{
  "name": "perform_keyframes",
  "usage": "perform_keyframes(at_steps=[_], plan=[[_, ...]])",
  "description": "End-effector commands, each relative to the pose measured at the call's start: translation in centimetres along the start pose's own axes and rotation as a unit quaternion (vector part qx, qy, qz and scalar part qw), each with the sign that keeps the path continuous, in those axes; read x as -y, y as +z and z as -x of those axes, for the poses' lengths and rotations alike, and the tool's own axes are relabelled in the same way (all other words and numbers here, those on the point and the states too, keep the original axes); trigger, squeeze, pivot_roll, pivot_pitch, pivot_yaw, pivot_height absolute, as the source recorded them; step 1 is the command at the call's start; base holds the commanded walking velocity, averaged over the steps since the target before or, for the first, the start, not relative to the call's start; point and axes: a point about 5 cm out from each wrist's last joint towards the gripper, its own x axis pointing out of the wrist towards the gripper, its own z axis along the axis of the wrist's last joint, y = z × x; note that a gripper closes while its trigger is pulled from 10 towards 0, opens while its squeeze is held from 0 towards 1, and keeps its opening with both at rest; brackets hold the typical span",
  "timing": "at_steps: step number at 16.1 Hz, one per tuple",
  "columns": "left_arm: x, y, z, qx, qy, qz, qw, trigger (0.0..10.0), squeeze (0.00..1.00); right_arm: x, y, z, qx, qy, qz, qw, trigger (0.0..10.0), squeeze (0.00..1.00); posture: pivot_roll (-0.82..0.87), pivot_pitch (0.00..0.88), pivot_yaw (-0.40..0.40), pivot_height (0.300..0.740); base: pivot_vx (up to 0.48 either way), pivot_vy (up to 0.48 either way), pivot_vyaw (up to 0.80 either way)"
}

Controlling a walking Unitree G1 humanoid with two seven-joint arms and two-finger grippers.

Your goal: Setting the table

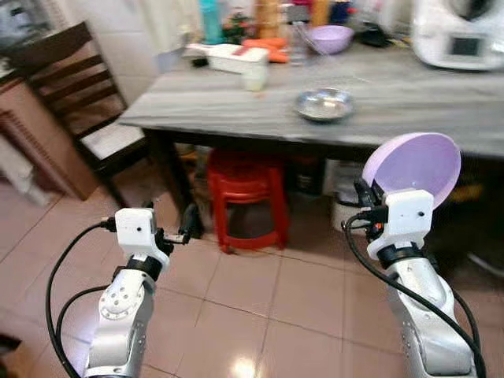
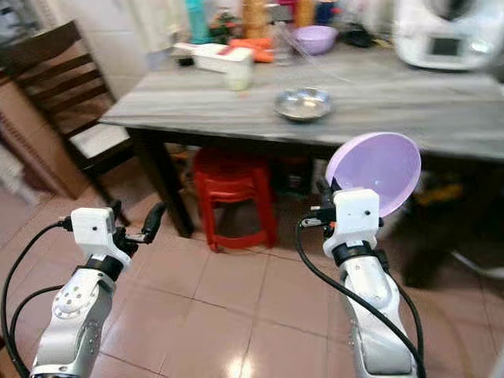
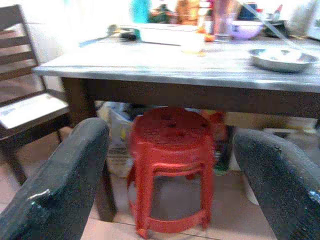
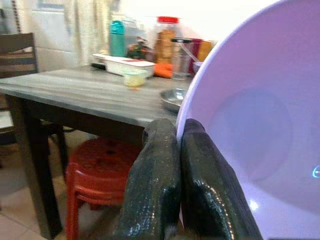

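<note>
One purple bowl (image 1: 413,167) is what you are carrying: your right gripper (image 4: 177,150) has its two black fingers pinched together on the rim, and the bowl stands tilted on edge, its hollow facing you, held in the air in front of the table's (image 1: 236,102) near edge and higher than the tabletop. In your right wrist view the bowl runs past the frame, so you cannot see its far rim. Your left gripper (image 3: 170,175) is held out over the tiled floor (image 1: 260,291) with its fingers spread wide and nothing between them; through the gap you see a red stool (image 3: 171,150) tucked under the table. On the grey tabletop a small metal dish (image 1: 324,103) sits near the front edge, and further back you have a pale cup (image 1: 254,77), a white tray (image 1: 228,57) with something orange beside it, and a second purple bowl (image 1: 331,37). The bottles and jars along the back are blurred and cut off at the top, so you cannot tell what they hold. A white appliance (image 1: 459,31) is clipped at the table's right corner. A dark wooden chair (image 1: 75,94) stands at the table's left end.
</note>
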Motion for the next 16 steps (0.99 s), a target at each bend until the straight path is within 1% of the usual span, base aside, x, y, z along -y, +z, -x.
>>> perform_keyframes(at_steps=[1, 3, 5, 10, 14, 16], plan=[[-0.71, 0.2, 0.08, -0.002, 0.008, -0.006, 1.0, 10.0, 0.0, -0.66, 0.48, -0.2, 0.011, 0.008, -0.005, 1.0, 10.0, 0.0, -0.13, 0.064, 0.089, 0.74, 0.337, 0.0, 0.0], [-0.54, 0.2, -0.02, -0.002, 0.005, -0.004, 1.0, 10.0, 0.0, -0.67, 0.49, -0.35, 0.011, 0.008, -0.003, 1.0, 10.0, 0.0, -0.13, 0.063, 0.09, 0.74, 0.334, 0.0, 0.0], [-0.42, 0.24, -0.12, -0.002, 0.002, -0.003, 1.0, 10.0, 0.0, -0.63, 0.39, -0.44, 0.006, 0.0, -0.011, 1.0, 10.0, 0.0, -0.13, 0.062, 0.091, 0.74, 0.343, 0.0, 0.0], [-0.39, 0.26, -0.25, -0.002, -0.001, -0.002, 1.0, 10.0, 0.0, -0.7, 0.38, -0.54, 0.007, -0.001, -0.011, 1.0, 10.0, 0.0, -0.13, 0.061, 0.094, 0.74, 0.48, 0.0, -0.6], [-0.28, 0.27, -0.33, -0.002, -0.002, -0.001, 1.0, 10.0, 0.0, -0.76, 0.38, -0.63, 0.007, 0.0, -0.012, 1.0, 10.0, 0.0, -0.13, 0.059, 0.094, 0.74, 0.48, 0.0, 0.0], [-0.29, 0.29, -0.36, -0.002, -0.003, -0.002, 1.0, 10.0, 0.0, -0.82, 0.37, -0.64, 0.007, -0.001, -0.013, 1.0, 10.0, 0.0, -0.13, 0.059, 0.096, 0.74, 0.48, 0.0, -0.65]])
